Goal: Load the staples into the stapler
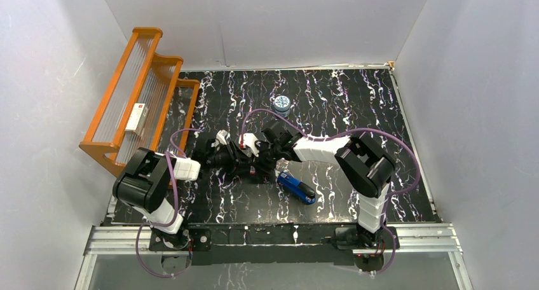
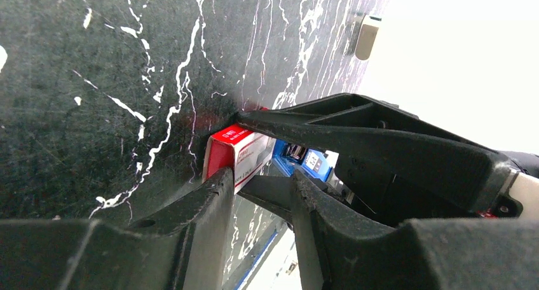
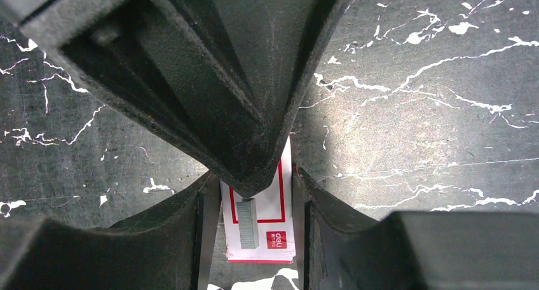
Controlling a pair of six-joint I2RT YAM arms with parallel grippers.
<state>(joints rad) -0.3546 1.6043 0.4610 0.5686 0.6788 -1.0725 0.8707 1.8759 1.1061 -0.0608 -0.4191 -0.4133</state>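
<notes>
The flat red-and-white cardboard staple box [image 3: 257, 239] is being pinched across its width by the right gripper [image 3: 257, 182] at the centre of the marbled black table [image 1: 381, 112], probably to steady it for opening. The left gripper [image 2: 260, 182], half spread, is being held against it from nine o'clock; whether it grips cannot be told. The glossy blue stapler [image 1: 297, 187] is lying at five o'clock.

This looks like a robotics lab test cell: plain white panel walls [image 1: 267, 23] box in a black marbled table [image 1: 381, 112]. At its near edge, a left arm [image 1: 149, 182] and a right arm [image 1: 368, 169] are bolted to an aluminium rail [image 1: 273, 236].
</notes>
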